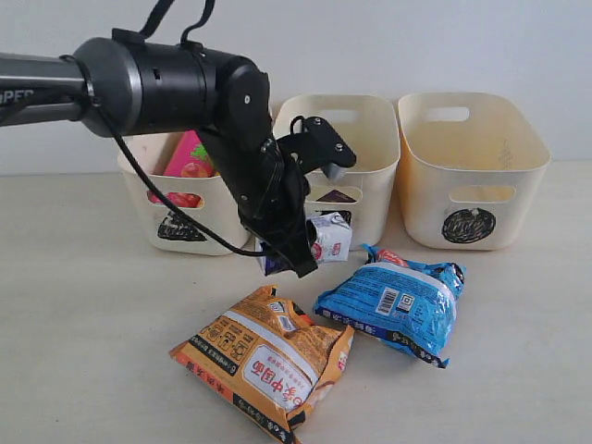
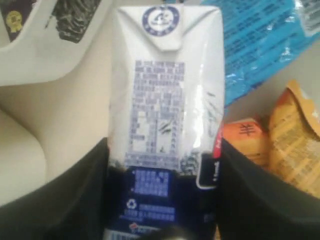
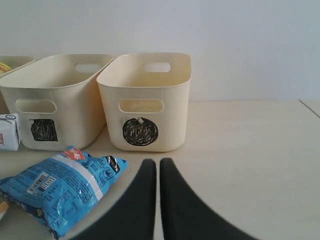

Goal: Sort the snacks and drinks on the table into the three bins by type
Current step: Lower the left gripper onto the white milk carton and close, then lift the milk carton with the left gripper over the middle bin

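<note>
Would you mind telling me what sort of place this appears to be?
Probably a robotics test bench: a pale table, a blank wall, and cream bins with scribbled marks behind snack bags.

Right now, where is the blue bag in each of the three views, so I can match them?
Exterior view: the blue bag is right of centre, in the lower half.
Left wrist view: picture's upper right corner, behind the carton.
Right wrist view: picture's lower left.
Shared landmark: the carton, near the bag in all three.
</note>
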Robot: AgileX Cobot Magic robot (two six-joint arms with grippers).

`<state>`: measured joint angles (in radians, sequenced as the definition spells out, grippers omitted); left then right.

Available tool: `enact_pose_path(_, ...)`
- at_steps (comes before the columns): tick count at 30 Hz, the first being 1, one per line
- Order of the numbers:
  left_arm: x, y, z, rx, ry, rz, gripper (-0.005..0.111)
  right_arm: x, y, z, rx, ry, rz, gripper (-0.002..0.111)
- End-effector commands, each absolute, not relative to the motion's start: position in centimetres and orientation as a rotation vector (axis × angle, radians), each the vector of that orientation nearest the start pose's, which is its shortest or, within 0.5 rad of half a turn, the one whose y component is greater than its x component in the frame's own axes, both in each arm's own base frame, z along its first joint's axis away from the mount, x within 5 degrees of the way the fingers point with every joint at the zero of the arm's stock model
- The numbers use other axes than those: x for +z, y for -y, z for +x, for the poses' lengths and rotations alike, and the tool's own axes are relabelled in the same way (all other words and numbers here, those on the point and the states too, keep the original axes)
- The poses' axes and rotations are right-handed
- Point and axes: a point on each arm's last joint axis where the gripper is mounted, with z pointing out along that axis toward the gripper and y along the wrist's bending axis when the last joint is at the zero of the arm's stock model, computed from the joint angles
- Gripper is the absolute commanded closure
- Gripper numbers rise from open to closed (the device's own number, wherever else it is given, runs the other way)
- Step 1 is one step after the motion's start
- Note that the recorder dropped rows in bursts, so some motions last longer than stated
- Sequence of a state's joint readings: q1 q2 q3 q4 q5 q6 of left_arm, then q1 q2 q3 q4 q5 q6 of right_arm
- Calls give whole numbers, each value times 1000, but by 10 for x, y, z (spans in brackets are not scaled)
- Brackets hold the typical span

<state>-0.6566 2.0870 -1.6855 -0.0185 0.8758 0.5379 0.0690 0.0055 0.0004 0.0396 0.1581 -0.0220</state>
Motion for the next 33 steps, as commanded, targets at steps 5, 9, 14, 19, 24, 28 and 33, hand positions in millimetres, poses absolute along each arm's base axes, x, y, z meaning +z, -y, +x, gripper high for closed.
enact_pose_path(5,268,275,343,-139,-2144,1484,103,199,-4,56,70,-1638,-49,108)
enact_pose_path(9,295,272,341,-140,-2041,1411,103,199,-4,56,70,-1638,-49,108)
enact_pose_path(14,307,286,361,-158,-1838,1178,103,199,-4,56,70,-1638,-49,108)
enact_pose_path(19,295,301,386,-186,-1796,1075,103,199,-4,56,70,-1638,-49,108)
enact_pose_path(24,280,300,415,-191,-1831,995,103,199,-4,56,70,-1638,-49,108)
enact_pose_path(28,266,297,428,-178,-1831,968,103,199,-4,56,70,-1638,-49,108)
enact_pose_path(33,257,298,432,-175,-1829,963,103,199,-4,56,70,-1638,-49,108)
